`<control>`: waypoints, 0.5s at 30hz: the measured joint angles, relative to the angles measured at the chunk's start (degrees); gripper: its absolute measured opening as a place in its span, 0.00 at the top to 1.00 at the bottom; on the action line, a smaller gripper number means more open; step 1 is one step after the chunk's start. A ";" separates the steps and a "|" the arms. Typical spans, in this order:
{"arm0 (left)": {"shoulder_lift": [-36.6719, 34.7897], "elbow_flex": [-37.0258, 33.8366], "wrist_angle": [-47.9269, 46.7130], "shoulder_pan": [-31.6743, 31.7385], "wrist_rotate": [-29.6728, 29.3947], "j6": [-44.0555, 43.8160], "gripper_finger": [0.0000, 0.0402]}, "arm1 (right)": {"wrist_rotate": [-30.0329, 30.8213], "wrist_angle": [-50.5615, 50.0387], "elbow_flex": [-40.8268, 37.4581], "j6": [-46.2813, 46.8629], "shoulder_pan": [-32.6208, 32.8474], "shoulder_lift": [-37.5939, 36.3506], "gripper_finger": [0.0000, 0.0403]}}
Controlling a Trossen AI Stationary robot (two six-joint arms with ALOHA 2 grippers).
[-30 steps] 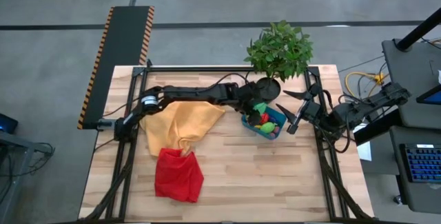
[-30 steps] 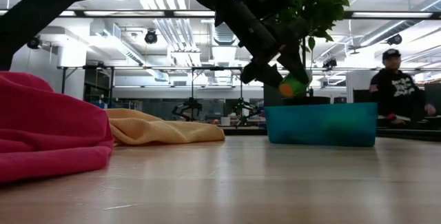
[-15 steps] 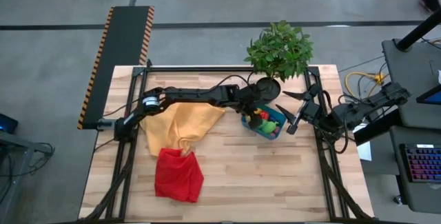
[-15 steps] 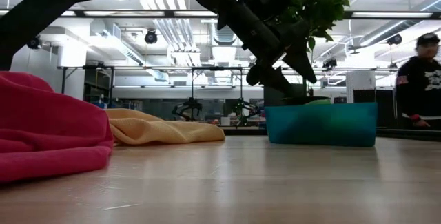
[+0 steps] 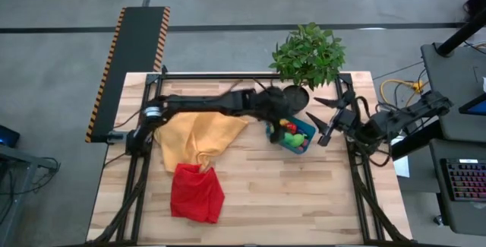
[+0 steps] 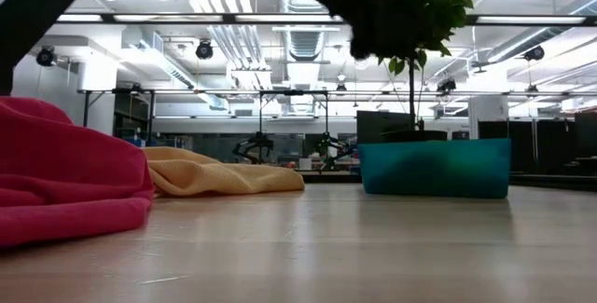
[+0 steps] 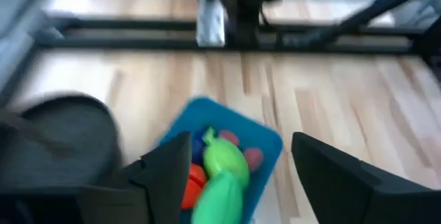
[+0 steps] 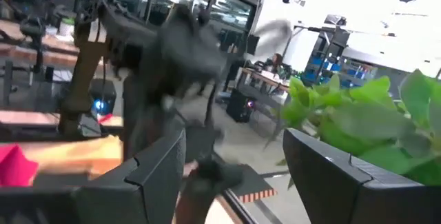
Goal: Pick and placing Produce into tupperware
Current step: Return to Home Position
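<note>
The teal-blue tupperware point(image 5: 302, 137) point(image 6: 436, 167) stands on the table right of centre. Produce lies inside it: two green pieces point(image 7: 222, 170), an orange-red one point(image 7: 193, 181), pink ones point(image 7: 252, 156) and a red and a yellow one point(image 5: 288, 131). My left gripper point(image 5: 279, 119) point(image 7: 241, 141) hangs open above the tupperware's left end, with nothing between its fingers. My right gripper point(image 5: 325, 121) point(image 8: 234, 141) waits open at the table's right edge, raised and pointing left toward the tupperware.
A leafy potted plant point(image 5: 307, 53) in a black pot point(image 5: 295, 95) stands just behind the tupperware, close to my left gripper. A yellow cloth point(image 5: 201, 137) and a red cloth point(image 5: 196, 192) lie on the table's left half. Bare wood lies along the near side.
My left gripper held a green piece just over the tupperware, then let it go, and the piece dropped into the tupperware. The gripper has since risen well above the tupperware and rolled about its own axis.
</note>
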 joint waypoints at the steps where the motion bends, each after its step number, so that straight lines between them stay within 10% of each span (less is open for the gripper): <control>1: -1.40 -0.06 -0.26 0.02 -0.07 0.57 0.42 | -0.34 -0.04 0.45 0.02 0.02 0.11 0.41; 7: -12.53 -1.59 -0.20 -1.92 -4.41 6.21 0.54 | -8.46 -0.57 2.16 3.05 0.04 0.04 0.41; 15: -31.89 -14.02 6.74 -6.96 -14.39 10.47 0.77 | -40.67 -10.59 3.95 7.24 0.15 -0.53 0.45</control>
